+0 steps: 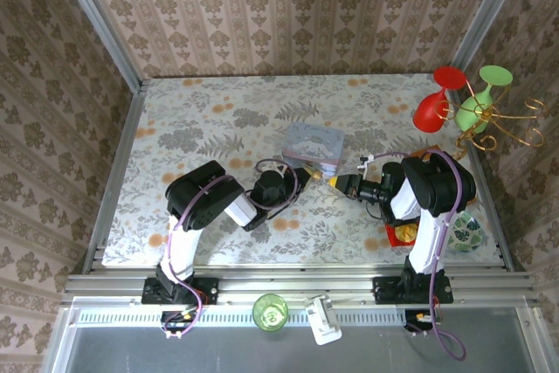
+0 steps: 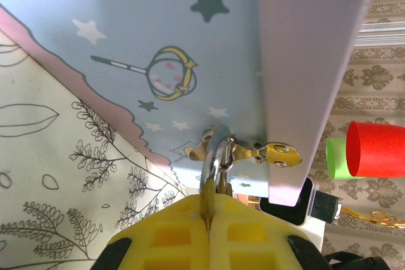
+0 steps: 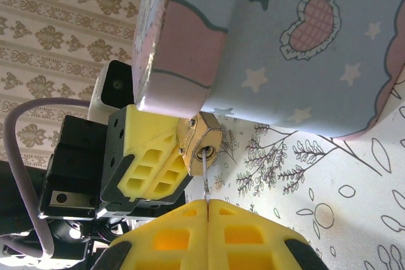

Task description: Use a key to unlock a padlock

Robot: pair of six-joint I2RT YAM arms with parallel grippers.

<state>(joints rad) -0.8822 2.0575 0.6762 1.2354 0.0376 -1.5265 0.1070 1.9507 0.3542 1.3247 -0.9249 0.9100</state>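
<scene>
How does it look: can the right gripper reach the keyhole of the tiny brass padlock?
Likely yes: the right gripper, shut on a thin silvery key, already has it in the brass padlock's keyhole. The left gripper holds the lock's other end, leaving that face free.

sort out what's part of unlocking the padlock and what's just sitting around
In the job:
padlock in the left gripper
key in the right gripper
pale blue tin the padlock hangs on

Lying about:
red goblet
green goblet
gold wire rack
green glass
red packet
</scene>
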